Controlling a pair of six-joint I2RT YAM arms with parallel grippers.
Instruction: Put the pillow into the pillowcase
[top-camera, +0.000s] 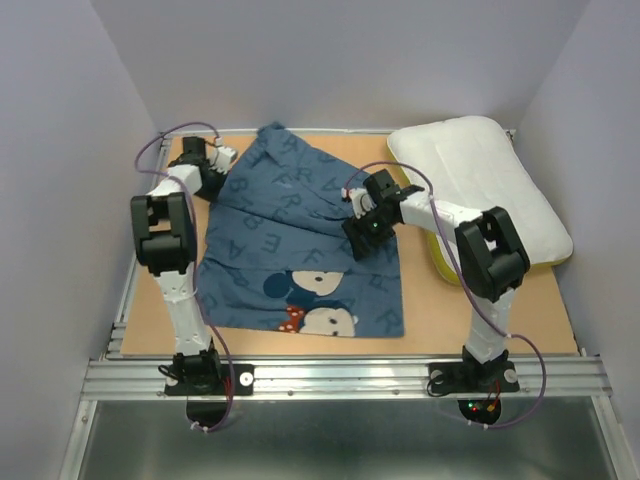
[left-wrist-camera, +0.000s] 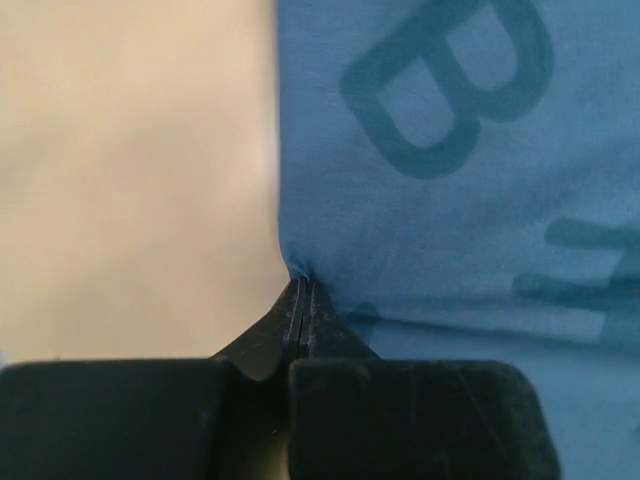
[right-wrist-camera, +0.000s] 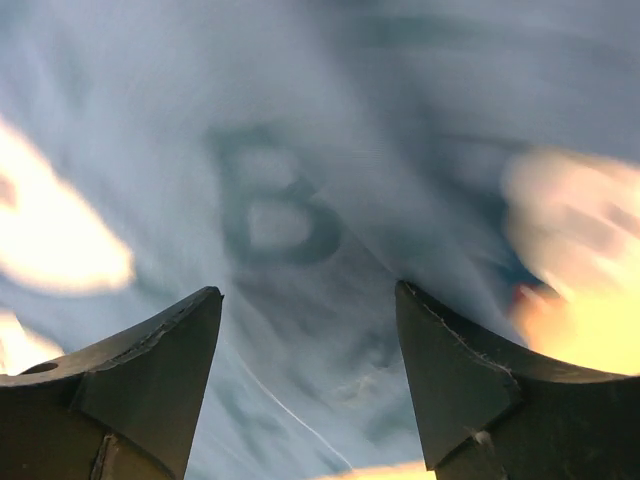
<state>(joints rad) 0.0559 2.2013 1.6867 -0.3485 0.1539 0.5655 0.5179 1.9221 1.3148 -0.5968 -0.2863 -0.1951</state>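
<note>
Left wrist: left claw (left-wrist-camera: 303, 290) pinching pillowcase (left-wrist-camera: 450, 200) edge; right claw (right-wrist-camera: 308, 292) spread.

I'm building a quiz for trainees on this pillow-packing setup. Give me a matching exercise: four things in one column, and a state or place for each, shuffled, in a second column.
Column 1
1. pillow
2. pillowcase
3. left gripper
4. right gripper

Column 2
A. jaws apart, over printed blue fabric
B. white, at the far right corner of the table
C. jaws closed, pinching a fabric edge
D. blue, lettered, spread across the table's middle

Pairs: 1-B; 2-D; 3-C; 4-A
</note>
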